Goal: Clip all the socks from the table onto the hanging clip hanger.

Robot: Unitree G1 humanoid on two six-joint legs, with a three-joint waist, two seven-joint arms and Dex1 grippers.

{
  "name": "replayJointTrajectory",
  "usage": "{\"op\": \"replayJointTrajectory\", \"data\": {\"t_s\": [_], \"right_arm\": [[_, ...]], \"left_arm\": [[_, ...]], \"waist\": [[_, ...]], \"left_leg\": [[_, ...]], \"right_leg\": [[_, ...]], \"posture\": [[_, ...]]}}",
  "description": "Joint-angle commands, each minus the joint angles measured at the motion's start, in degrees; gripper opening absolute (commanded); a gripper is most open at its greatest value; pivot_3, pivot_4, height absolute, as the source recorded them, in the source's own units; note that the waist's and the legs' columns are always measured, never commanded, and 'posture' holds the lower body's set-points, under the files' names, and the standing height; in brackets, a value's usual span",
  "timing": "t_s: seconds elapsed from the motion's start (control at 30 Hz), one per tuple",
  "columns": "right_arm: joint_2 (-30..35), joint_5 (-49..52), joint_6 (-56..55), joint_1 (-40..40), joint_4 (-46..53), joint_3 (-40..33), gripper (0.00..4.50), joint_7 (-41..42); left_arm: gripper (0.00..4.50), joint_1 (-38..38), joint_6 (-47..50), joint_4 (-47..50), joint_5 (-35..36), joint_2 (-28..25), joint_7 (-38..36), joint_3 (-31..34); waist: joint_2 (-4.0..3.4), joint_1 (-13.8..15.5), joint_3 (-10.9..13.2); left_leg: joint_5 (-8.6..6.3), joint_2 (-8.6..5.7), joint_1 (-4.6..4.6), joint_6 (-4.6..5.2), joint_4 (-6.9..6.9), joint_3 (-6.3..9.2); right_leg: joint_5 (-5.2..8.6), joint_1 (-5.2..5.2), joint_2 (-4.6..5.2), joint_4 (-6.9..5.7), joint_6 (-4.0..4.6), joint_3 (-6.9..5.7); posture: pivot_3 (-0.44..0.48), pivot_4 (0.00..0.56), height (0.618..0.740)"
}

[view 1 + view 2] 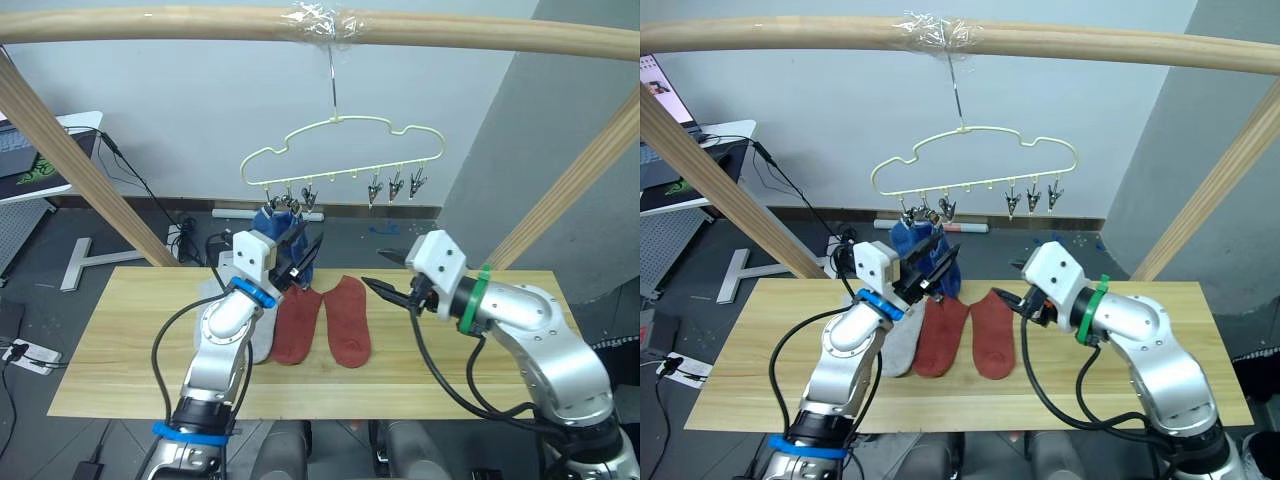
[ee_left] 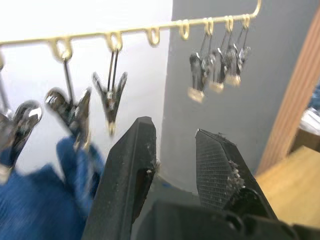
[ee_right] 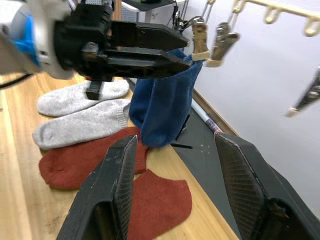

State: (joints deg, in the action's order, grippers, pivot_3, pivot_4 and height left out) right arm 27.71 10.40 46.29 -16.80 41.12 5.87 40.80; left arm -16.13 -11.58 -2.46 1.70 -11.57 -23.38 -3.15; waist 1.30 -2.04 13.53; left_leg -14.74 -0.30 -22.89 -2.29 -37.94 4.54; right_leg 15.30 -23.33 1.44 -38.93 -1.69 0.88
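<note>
Behind the wide light-wood plank table (image 1: 120, 340), a thick wooden pole frame (image 1: 480, 30) is carrying the thin cream wire clip hanger (image 1: 345, 150) with its row of small grey metal clips (image 1: 395, 185). Two blue knit socks (image 1: 925, 255) are hanging from the clips at the hanger's left end. The left gripper (image 1: 305, 256) is hovering just beside these socks, its black fingers (image 2: 125, 185) slightly parted and holding nothing. The right gripper (image 1: 385, 275) is hanging above the middle of the table, jaws partly open and empty. Two rust-red socks (image 1: 335, 320) are lying flat side by side between the arms, and two light grey socks (image 3: 80, 112) are lying just left of them.
</note>
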Motion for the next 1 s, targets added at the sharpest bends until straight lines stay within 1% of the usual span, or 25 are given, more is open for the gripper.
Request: {"op": "replayJointTrajectory", "data": {"t_s": [0.03, 0.13, 0.33, 0.63, 0.8, 1.0], "right_arm": [[2.32, 2.56, 0.73, -1.06, 2.53, -3.34, 2.54, -0.04], [3.91, 3.68, 0.83, -1.62, 2.26, -4.26, 2.54, -0.3], [5.5, 5.05, 0.37, -3.08, 1.48, -4.59, 2.54, -1.4], [5.57, 6.88, 0.15, -5.64, 0.98, -4.11, 2.54, -2.88], [5.53, 8.02, -0.61, -6.55, 0.44, -4.14, 2.54, -2.92], [5.71, 8.33, -1.54, -6.97, -0.34, -4.14, 2.54, -2.96]], "left_arm": [[1.66, -2.69, -2.01, -2.26, -2.94, 1.85, 6.16, 0.86], [1.66, -3.93, -1.82, -3.79, -3.48, 2.73, 8.92, 1.5], [1.66, -5.37, -0.7, -5.78, -1.91, 3.54, 8.25, 0.85], [1.66, -10.1, -1.05, -11.64, -1.86, 5.12, 9.65, 1.28], [1.66, -12.61, -1.44, -14.09, -2.82, 6.04, 13.57, 2.41], [1.66, -14.22, -1.06, -14.67, -1.84, 6.9, 14.79, 2.81]], "waist": [[0.01, 0.04, 0.01], [0.02, -0.04, 0.01], [0.02, -0.12, 0.01], [0.02, -0.13, 0.01], [0.03, -0.15, 0.01], [0.03, -0.21, 0.01]], "left_leg": [[0.0, -0.02, -0.01, 0.0, 0.0, -0.02], [0.0, -0.02, -0.02, 0.0, -0.01, -0.03], [0.0, 0.0, -0.02, 0.0, 0.02, -0.02], [0.0, -0.02, -0.03, 0.0, 0.0, -0.04], [0.0, -0.01, -0.04, 0.0, 0.0, -0.05], [0.0, -0.02, -0.04, 0.0, 0.0, -0.07]], "right_leg": [[0.0, 0.0, 0.0, 0.0, 0.0, 0.0], [0.0, 0.0, 0.0, 0.01, 0.0, 0.0], [-0.01, 0.01, -0.04, 0.0, 0.01, -0.04], [0.0, 0.01, -0.05, 0.0, 0.0, -0.04], [-0.01, 0.01, -0.05, 0.0, 0.01, -0.04], [-0.01, 0.01, -0.05, 0.0, 0.01, -0.05]], "posture": [[-0.085, 0.215, 0.72], [-0.094, 0.215, 0.72], [-0.095, 0.213, 0.72], [-0.099, 0.21, 0.72], [-0.107, 0.207, 0.72], [-0.103, 0.205, 0.72]]}}
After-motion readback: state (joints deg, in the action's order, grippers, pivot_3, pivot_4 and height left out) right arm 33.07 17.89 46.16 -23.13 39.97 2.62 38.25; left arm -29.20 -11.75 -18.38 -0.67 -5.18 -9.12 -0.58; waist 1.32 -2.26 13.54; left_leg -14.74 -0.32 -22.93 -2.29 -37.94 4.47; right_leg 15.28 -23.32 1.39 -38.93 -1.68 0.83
